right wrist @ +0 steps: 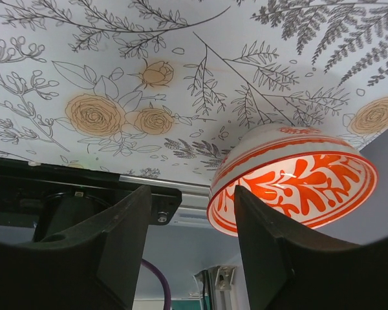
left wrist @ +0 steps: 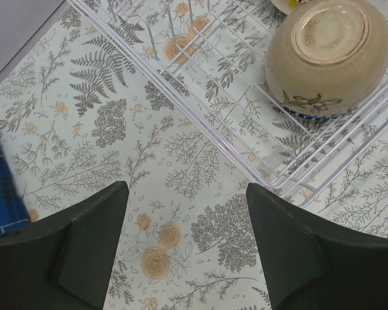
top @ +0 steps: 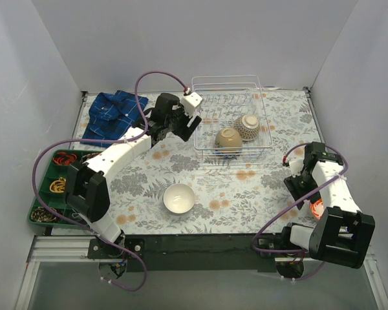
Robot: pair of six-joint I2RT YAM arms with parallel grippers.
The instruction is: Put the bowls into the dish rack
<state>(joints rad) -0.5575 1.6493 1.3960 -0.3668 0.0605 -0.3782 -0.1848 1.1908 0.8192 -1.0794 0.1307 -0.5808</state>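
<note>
- Two of four loaded, going by the layout: spotting a beige bowl (left wrist: 328, 55) and a patterned bowl (top: 248, 127) sitting rim-down inside the dish rack (top: 223, 106) at the far middle of the floral tablecloth (left wrist: 103, 129), probably flipped for draining.
- Seeing the left gripper (left wrist: 184, 252) hovering just outside the rack's near-left corner, jaws spread wide, gripping nothing.
- Finding a white bowl (top: 179, 198) sitting upright out front, well apart from the rack. Guessing that one as the left's next pick.
- Catching the right gripper (right wrist: 191, 258) closing, with an orange bowl's rim between the jaws (right wrist: 278, 258) at the near-right edge. Not managing to tell about contact.
- Betting on gripping that rim next.
</note>
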